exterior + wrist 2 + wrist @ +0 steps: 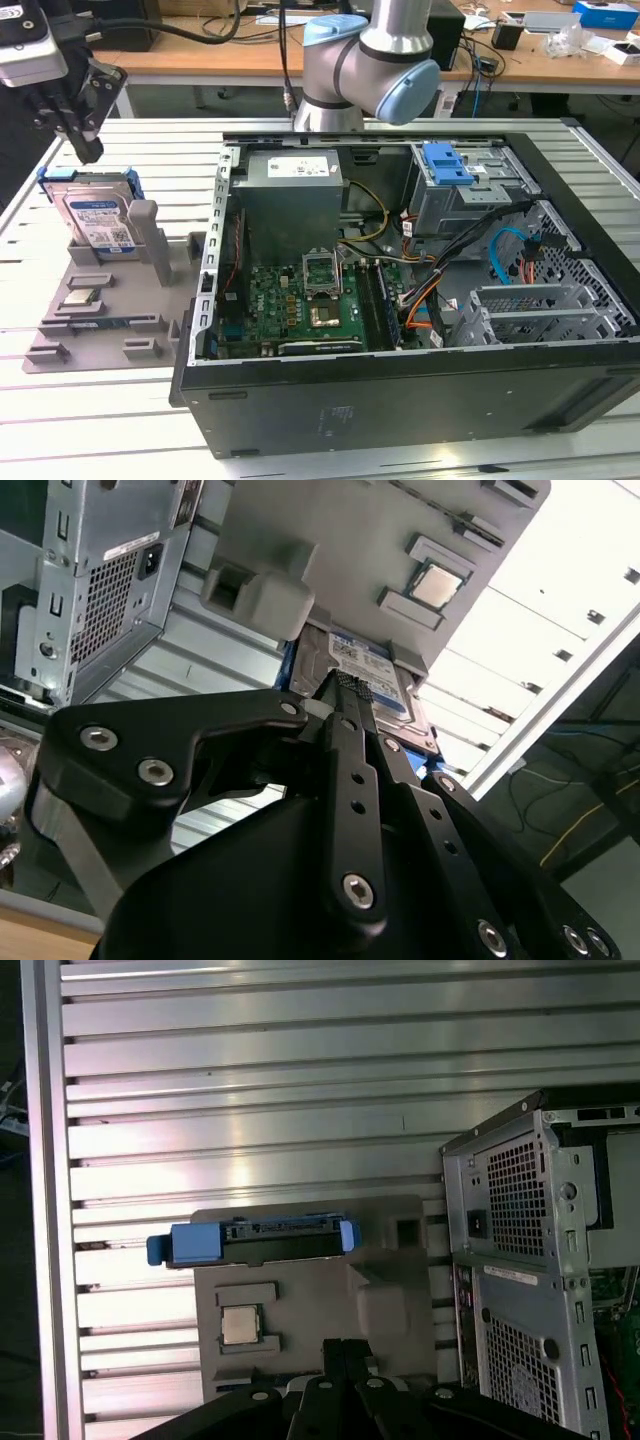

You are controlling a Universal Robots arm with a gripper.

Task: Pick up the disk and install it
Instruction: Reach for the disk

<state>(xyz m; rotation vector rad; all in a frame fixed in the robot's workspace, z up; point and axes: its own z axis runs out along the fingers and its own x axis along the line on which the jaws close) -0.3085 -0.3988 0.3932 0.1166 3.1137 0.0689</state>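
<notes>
We see slatted table (100, 425); open computer case (420, 405) on it; grey fixture tray (110, 325) just beside case, exterior view's left; disk (97, 220) standing on edge in tray; gripper (88, 148) above disk, not touching, fingers together, empty

Silver arm (395, 25) has pale-blue caps (415, 90); end effector (335, 690) seems matte black.
</notes>
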